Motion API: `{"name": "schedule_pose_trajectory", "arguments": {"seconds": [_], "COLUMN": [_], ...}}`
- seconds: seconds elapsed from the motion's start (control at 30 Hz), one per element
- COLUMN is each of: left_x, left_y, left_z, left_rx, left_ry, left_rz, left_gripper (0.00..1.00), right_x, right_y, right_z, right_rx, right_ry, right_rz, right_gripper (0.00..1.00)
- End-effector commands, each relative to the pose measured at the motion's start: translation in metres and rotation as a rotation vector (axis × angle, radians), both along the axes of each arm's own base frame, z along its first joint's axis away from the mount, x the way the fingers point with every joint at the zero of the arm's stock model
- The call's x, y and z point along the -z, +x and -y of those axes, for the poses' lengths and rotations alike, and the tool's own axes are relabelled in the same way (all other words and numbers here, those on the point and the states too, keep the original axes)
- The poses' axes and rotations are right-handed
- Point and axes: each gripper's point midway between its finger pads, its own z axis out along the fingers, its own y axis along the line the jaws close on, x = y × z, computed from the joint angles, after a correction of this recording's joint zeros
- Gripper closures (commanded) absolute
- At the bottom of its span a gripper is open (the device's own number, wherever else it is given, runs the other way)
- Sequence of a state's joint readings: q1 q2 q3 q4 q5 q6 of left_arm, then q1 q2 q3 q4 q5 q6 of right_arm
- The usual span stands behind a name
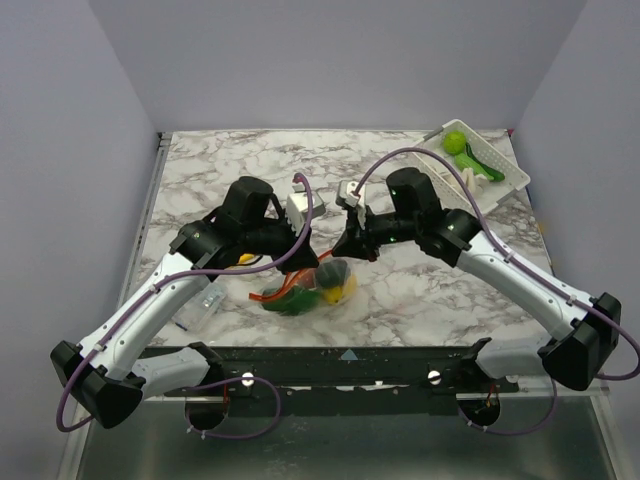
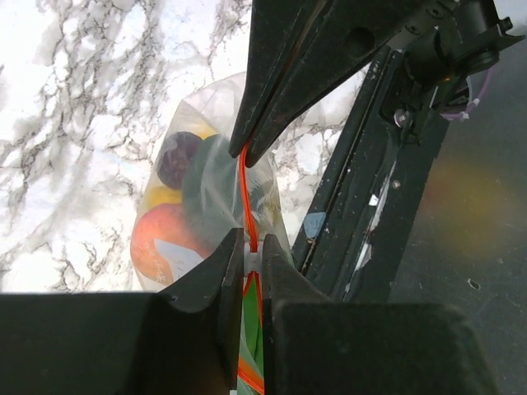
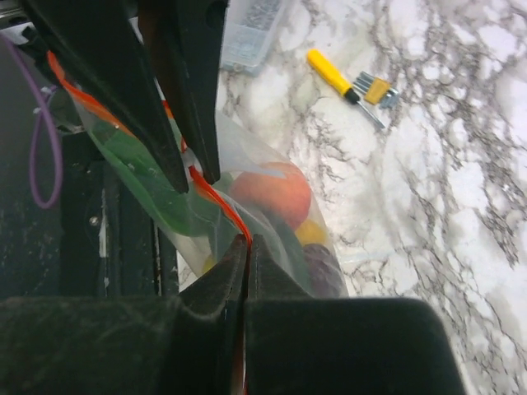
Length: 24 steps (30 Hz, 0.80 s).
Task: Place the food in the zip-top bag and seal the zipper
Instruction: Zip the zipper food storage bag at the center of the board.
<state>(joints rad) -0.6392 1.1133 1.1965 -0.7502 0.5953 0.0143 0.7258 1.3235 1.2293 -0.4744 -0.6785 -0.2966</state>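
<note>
The zip-top bag (image 1: 318,288) hangs between both grippers just above the table's near edge. It holds the food: an orange piece (image 2: 160,239), a purple one (image 2: 176,156), a dark green one (image 2: 210,177) and a yellow one (image 2: 159,196). My left gripper (image 2: 253,257) is shut on the red-orange zipper (image 2: 244,193), at a small white piece on the strip. My right gripper (image 3: 247,240) is shut on the same zipper (image 3: 210,193) a short way along. In the top view the left gripper (image 1: 312,260) and right gripper (image 1: 343,247) nearly meet. Several green food pieces lie in the basket.
The white slotted basket (image 1: 497,172) stands at the back right. A yellow-handled screwdriver (image 3: 331,74) and a small clear packet (image 3: 251,33) lie on the marble left of the bag. The dark table rail (image 2: 362,197) runs right beside the bag.
</note>
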Motion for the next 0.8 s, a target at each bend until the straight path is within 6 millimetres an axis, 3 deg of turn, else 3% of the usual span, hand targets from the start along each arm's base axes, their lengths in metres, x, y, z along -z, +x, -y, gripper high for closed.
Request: {"name": "schedule_pose_trajectory", "arguments": {"seconds": [0.0,0.17,0.27,0.47,0.57,0.7,0.73,0.77], "left_x": [-0.012,-0.012,-0.012,-0.006,-0.003,-0.018,-0.023,-0.028], "left_y": [-0.001,-0.005,-0.008,-0.012,-0.014,-0.018,-0.020,-0.021], "left_z": [-0.008,-0.019,-0.025,-0.033,-0.035,-0.024,-0.020,-0.017], "left_rx": [-0.064,-0.102,-0.115,-0.137,-0.138,-0.090,-0.068,-0.051], "left_ry": [-0.007,0.017,0.027,0.052,0.057,-0.007,-0.027,-0.043], "left_rz": [0.023,0.023,0.026,0.021,0.016,0.017,0.017,0.022], "left_gripper": [1.00,1.00,1.00,1.00,1.00,1.00,1.00,1.00], "right_x": [0.001,0.004,0.007,0.012,0.005,-0.019,-0.025,-0.032], "right_y": [0.043,0.074,0.080,0.074,0.066,0.031,0.021,0.008], "right_z": [0.021,0.065,0.091,0.117,0.115,0.078,0.070,0.061], "right_rx": [0.298,0.652,0.794,0.902,0.874,0.597,0.518,0.424], "right_ry": [-0.022,-0.026,-0.053,-0.074,-0.035,0.067,0.081,0.096], "right_rz": [0.087,0.153,0.165,0.155,0.147,0.095,0.083,0.070], "right_gripper": [1.00,1.00,1.00,1.00,1.00,1.00,0.98,0.88]}}
